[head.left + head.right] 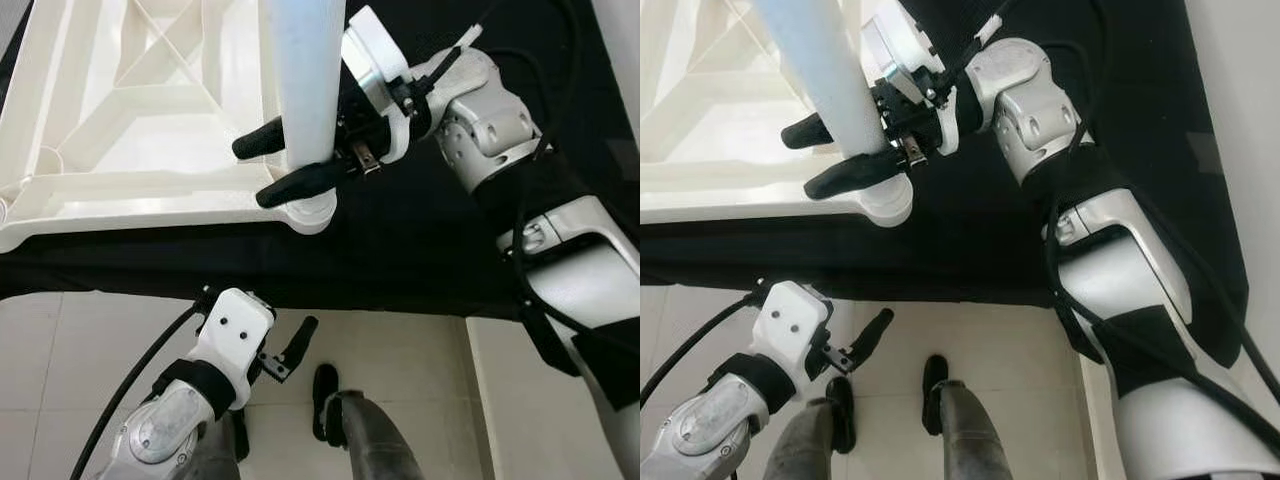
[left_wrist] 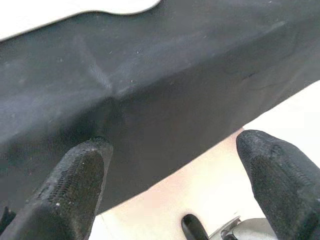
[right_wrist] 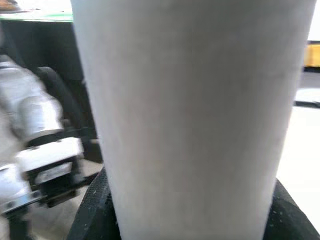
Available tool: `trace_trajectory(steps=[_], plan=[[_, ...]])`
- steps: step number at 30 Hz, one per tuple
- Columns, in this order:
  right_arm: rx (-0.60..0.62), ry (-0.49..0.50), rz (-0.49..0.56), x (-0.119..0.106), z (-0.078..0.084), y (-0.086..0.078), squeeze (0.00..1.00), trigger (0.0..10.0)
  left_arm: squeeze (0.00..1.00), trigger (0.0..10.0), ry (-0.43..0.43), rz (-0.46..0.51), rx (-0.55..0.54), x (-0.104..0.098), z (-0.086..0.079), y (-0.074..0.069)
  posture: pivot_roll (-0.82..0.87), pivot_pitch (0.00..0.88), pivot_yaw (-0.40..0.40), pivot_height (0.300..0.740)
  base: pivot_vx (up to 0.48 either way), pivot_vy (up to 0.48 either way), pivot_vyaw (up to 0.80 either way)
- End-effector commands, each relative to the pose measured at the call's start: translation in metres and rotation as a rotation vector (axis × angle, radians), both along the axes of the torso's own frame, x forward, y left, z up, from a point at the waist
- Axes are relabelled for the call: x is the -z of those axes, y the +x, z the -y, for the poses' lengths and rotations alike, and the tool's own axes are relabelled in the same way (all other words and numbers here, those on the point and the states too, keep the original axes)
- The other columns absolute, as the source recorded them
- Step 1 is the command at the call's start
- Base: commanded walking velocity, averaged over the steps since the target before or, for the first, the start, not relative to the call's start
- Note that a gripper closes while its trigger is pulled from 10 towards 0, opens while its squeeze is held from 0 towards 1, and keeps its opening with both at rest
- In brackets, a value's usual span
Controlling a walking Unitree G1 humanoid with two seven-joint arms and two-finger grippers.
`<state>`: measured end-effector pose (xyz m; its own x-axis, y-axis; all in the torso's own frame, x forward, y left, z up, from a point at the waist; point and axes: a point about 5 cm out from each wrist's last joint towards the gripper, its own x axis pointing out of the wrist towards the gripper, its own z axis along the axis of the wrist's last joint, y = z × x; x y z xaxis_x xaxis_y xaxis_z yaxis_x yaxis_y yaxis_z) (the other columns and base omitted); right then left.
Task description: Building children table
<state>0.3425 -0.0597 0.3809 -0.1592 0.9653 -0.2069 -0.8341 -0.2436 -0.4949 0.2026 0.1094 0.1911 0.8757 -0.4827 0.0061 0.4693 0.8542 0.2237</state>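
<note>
Two black fingers of the right gripper [image 1: 300, 160] close around the pale blue table leg [image 1: 305, 80], one on each side, just above the corner socket [image 1: 308, 212] of the upturned white tabletop [image 1: 130, 110]. The leg stands upright in that socket, so seating it looks like the step in hand; next it likely needs pressing or twisting home. Below the black cloth [image 1: 420, 250], the left gripper [image 1: 285, 355] hangs with fingers spread, holding nothing.
</note>
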Motion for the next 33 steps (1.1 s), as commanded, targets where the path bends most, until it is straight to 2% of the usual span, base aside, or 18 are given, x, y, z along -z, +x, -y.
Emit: trace_trajectory(steps=[1,3,5,6,8,9,11,13,18,25,26,27,28,29,31,32,33], plan=[[0.279,0.019,-0.168,0.029,0.020,0.024,0.00,10.0,0.00,10.0,0.002,-0.033,0.007,0.008,0.003,-0.001,0.09,0.498,-0.103,0.740,0.000,0.000,0.00],[0.300,0.022,-0.171,0.030,0.022,0.025,0.00,10.0,0.00,10.0,0.003,-0.032,0.008,0.008,0.003,0.000,0.09,0.498,-0.103,0.740,0.000,0.000,0.00],[0.434,0.068,-0.198,0.033,0.032,0.031,0.00,10.0,0.00,10.0,-0.001,-0.028,0.011,0.008,0.003,0.002,0.07,0.486,-0.105,0.740,0.000,0.000,0.00],[0.434,0.068,-0.198,0.033,0.032,0.031,0.00,10.0,0.00,10.0,-0.001,-0.028,0.011,0.008,0.003,0.002,0.07,0.486,-0.105,0.740,0.000,0.000,0.00],[0.558,0.133,-0.216,0.035,0.046,0.035,0.00,10.0,0.00,10.0,-0.005,-0.022,0.016,0.008,0.004,0.004,0.06,0.478,-0.102,0.740,0.000,0.000,0.00],[0.558,0.133,-0.216,0.035,0.046,0.035,0.00,10.0,0.00,10.0,-0.005,-0.022,0.016,0.008,0.004,0.004,0.06,0.478,-0.102,0.740,0.000,0.000,0.00],[0.614,0.195,-0.223,0.036,0.059,0.034,0.00,10.0,0.00,10.0,-0.006,-0.015,0.027,0.008,0.006,0.007,0.06,0.473,-0.098,0.740,0.000,0.000,0.00],[0.618,0.213,-0.222,0.036,0.063,0.032,0.00,10.0,0.00,10.0,-0.008,-0.013,0.032,0.008,0.007,0.008,0.05,0.466,-0.093,0.740,0.000,0.000,0.00],[0.623,0.247,-0.227,0.035,0.068,0.026,0.00,10.0,0.00,10.0,-0.010,-0.007,0.042,0.008,0.009,0.011,0.04,0.454,-0.093,0.740,0.000,0.000,0.00],[0.726,0.287,-0.232,0.041,0.063,0.023,0.00,10.0,0.00,10.0,-0.009,0.008,0.035,0.007,0.008,0.015,0.04,0.445,-0.102,0.740,0.000,0.000,0.00],[0.769,0.311,-0.245,0.045,0.063,0.022,0.00,10.0,0.00,10.0,-0.009,0.009,0.034,0.007,0.008,0.015,0.05,0.444,-0.105,0.740,0.000,0.000,0.00],[0.873,0.327,-0.241,0.059,0.061,0.021,0.00,10.0,0.00,10.0,-0.006,0.010,0.033,0.007,0.008,0.014,0.05,0.443,-0.112,0.740,0.000,0.000,0.00],[0.873,0.327,-0.241,0.059,0.061,0.021,0.00,10.0,0.00,10.0,-0.006,0.010,0.033,0.007,0.008,0.014,0.05,0.443,-0.112,0.740,0.000,0.000,0.00],[0.949,0.339,-0.236,0.068,0.061,0.018,0.00,10.0,0.00,10.0,-0.005,0.011,0.033,0.007,0.007,0.014,0.05,0.443,-0.112,0.740,0.000,0.000,0.00],[0.949,0.339,-0.236,0.068,0.061,0.018,0.00,10.0,0.00,10.0,-0.005,0.011,0.033,0.007,0.007,0.014,0.05,0.443,-0.112,0.740,0.000,0.000,0.00],[1.170,0.411,-0.224,0.093,0.059,0.010,0.00,10.0,0.00,10.0,-0.002,0.013,0.029,0.007,0.006,0.014,0.06,0.443,-0.116,0.740,0.000,0.000,0.00],[1.313,0.413,-0.230,0.128,0.050,-0.010,0.00,10.0,0.00,10.0,0.000,0.015,0.024,0.007,0.004,0.015,0.07,0.446,-0.108,0.740,0.000,0.000,0.00]])
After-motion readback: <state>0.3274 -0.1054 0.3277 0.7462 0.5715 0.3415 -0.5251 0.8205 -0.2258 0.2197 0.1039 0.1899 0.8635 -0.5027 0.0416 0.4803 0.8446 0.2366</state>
